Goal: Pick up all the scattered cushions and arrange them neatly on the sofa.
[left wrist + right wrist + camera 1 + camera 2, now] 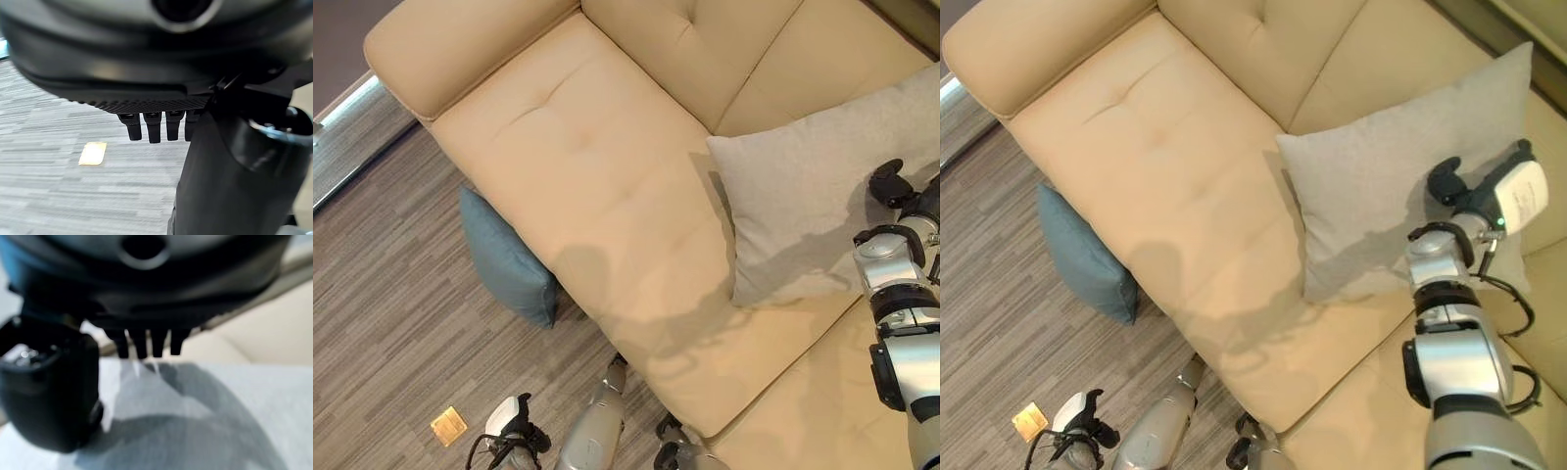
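Note:
A large grey cushion (1371, 186) leans against the backrest of the beige sofa (587, 157), on the seat's right part. My right hand (1477, 204) rests at the cushion's right side, level with its face. Its fingers (146, 343) are straight over the grey fabric and hold nothing. A blue cushion (509, 259) stands on the floor, leaning against the sofa's front edge at the left. My left hand (514, 423) hangs low over the floor, well below the blue cushion, its fingers (154, 128) straight and empty.
A small yellow tag (448, 425) lies on the striped grey carpet beside my left hand. The sofa's left seat and armrest (440, 49) are bare. A pale strip of floor (342, 108) runs along the upper left.

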{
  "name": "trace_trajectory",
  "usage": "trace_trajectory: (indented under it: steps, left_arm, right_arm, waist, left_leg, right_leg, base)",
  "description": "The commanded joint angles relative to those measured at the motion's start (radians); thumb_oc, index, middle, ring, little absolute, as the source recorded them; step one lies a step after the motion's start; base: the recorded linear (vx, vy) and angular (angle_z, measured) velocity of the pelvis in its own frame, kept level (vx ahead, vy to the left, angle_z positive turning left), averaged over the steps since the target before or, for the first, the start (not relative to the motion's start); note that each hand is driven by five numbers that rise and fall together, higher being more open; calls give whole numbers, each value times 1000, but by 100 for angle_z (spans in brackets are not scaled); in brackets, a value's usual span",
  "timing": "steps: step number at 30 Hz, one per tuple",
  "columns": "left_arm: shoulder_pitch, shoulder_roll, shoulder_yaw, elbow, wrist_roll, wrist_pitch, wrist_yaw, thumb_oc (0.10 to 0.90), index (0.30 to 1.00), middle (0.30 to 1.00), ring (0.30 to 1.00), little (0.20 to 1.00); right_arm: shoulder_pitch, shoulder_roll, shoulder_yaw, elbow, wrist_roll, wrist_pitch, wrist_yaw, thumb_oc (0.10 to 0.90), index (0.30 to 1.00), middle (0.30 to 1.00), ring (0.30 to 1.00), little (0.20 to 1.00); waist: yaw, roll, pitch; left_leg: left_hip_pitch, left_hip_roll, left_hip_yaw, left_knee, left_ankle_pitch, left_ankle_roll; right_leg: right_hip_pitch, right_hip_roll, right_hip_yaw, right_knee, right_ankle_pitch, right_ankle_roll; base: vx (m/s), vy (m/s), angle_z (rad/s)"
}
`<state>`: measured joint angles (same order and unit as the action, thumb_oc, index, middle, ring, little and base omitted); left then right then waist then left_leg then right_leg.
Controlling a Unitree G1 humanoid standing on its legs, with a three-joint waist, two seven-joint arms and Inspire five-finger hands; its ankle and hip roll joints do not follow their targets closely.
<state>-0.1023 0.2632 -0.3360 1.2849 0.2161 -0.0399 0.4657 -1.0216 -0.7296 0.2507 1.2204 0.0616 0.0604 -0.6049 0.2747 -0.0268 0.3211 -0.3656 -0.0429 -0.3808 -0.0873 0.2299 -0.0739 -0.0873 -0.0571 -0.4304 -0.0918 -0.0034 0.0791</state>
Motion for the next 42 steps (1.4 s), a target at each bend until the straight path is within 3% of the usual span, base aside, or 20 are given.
trace_trajectory:
  steps: [1,2,4,5,14,24,28,29,30,37,42]
  left_arm:
    - [72,72,17,68,-30,-7,-37,800,900,900,900,900]
    - [72,76,11,64,-24,-13,-43,800,900,900,900,900]
    - [73,75,4,60,-19,-14,-52,800,900,900,900,900]
    - [75,72,-3,56,-18,-15,-61,800,900,900,900,900]
    - [76,63,-19,44,-14,-3,-68,800,900,900,900,900]
    - [104,51,1,76,-8,23,-56,800,900,900,900,900]
    - [111,35,-3,70,0,28,-51,800,900,900,900,900]
    - [10,48,16,89,-19,61,-83,800,900,900,900,900]
    - [-33,54,-7,57,-14,42,-54,800,900,900,900,900]
    - [-30,13,2,6,-99,14,-29,800,900,900,900,900]
    - [-45,36,8,-48,-116,-7,6,800,900,900,900,900]
  right_arm:
    - [3,-96,98,-9,158,-80,238,607,611,611,611,611]
    - [18,-97,97,-22,196,-96,287,582,573,573,573,573]
    - [27,-100,93,-17,222,-105,313,478,418,418,418,418]
    - [36,-101,89,-5,229,-113,321,400,300,300,300,300]
    - [89,-141,17,105,114,-87,225,400,300,300,300,300]
    - [138,-135,-136,-11,199,-127,63,400,300,300,300,300]
    - [180,-123,-184,-99,199,-153,-11,400,300,300,300,300]
    - [177,-84,-143,-205,162,-162,-31,400,300,300,300,300]
    - [155,-62,-177,-220,181,-165,-66,400,300,300,300,300]
    - [215,-93,-276,-333,146,-176,-200,400,300,300,300,300]
    - [275,-132,-355,-322,126,-176,-269,400,300,300,300,300]
  waist:
    - [16,-32,-79]
    - [16,-35,-83]
    - [17,-37,-86]
    - [19,-38,-88]
    - [9,-31,-112]
    - [-35,-6,-110]
    - [-54,17,-106]
    - [-80,26,-110]
    - [-93,42,-114]
    - [-114,84,-114]
    - [-132,125,-119]
  left_leg:
    - [74,84,101,0,-175,-38]
    - [76,84,101,0,-175,-39]
    - [78,84,103,0,-177,-40]
    - [81,84,103,0,-178,-40]
    - [102,87,101,0,-190,-41]
    - [110,82,128,0,-176,-33]
    - [114,84,141,0,-176,-32]
    - [113,87,153,0,-175,-32]
    - [112,89,163,0,-180,-30]
    - [100,89,172,0,-176,-30]
    - [100,89,179,0,-171,-35]
  right_leg:
    - [-53,-70,42,5,-40,33]
    - [-51,-69,39,5,-42,33]
    - [-49,-70,36,5,-44,33]
    - [-45,-70,32,5,-46,33]
    - [-12,-70,22,5,-59,33]
    - [-26,-77,52,5,-28,34]
    - [-33,-78,68,7,-28,32]
    - [-40,-78,78,7,-26,34]
    - [-48,-77,93,7,-25,31]
    - [-69,-71,108,9,-32,24]
    - [-68,-70,112,10,-40,20]
  base:
    - [43,-25,0]
    - [33,-15,0]
    - [0,0,0]
    - [49,-28,-1]
    - [11,-6,0]
    - [-43,14,-4]
    - [-31,-5,-13]
    - [-24,37,-2]
    - [-30,35,-9]
    - [-21,-24,-19]
    - [2,-15,1]
